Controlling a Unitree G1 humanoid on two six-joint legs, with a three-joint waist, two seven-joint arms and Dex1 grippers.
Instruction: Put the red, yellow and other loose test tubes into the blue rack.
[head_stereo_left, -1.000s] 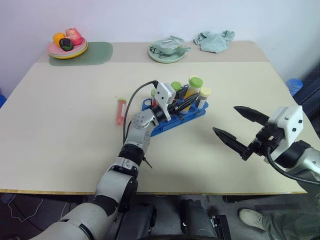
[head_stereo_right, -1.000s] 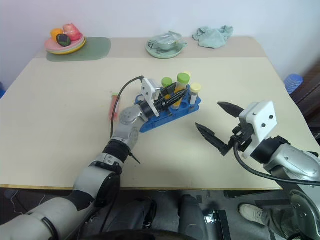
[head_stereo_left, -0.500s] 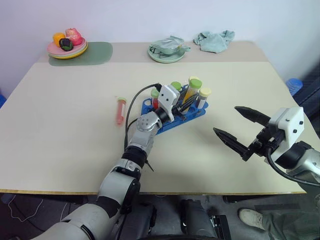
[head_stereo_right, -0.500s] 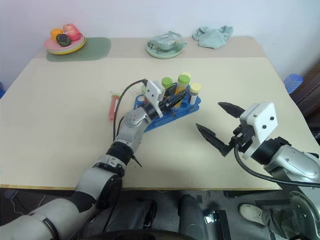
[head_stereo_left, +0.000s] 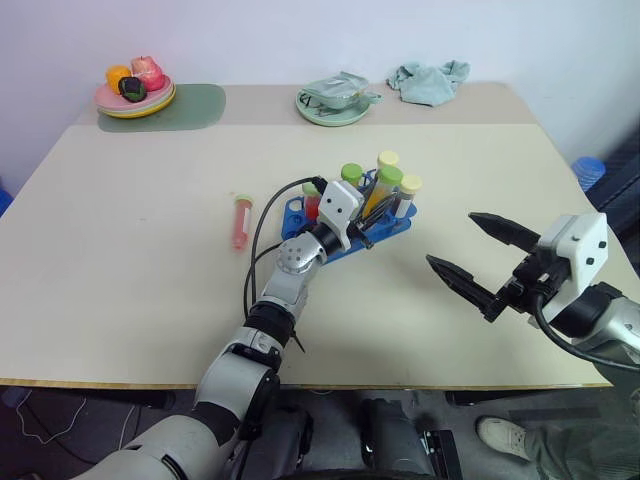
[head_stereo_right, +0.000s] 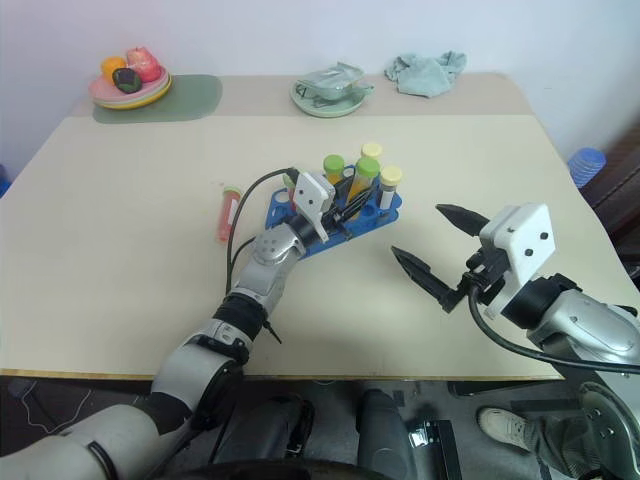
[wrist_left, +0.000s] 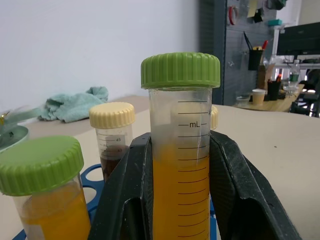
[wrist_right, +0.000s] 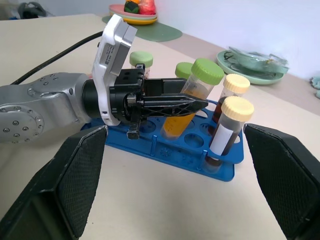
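Left gripper (wrist_right: 192, 104) has its jaws clamped on the yellow tube (wrist_left: 180, 150) over the blue rack (head_stereo_left: 385, 232); keep it upright, sink it straight — red tube (head_stereo_left: 240, 220) waits at 9 o'clock; right gripper (head_stereo_left: 482, 262) gapes wide, holding nothing.

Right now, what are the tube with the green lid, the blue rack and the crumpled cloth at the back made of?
The green-capped tube looks like clear plastic: orange liquid and printed marks show through, and its cap is ridged and matte. The blue rack seems moulded hard plastic, smooth with a slight sheen. The crumpled cloth looks like soft, fuzzy towel fabric, probably cotton or microfibre, because it lies in loose folds.
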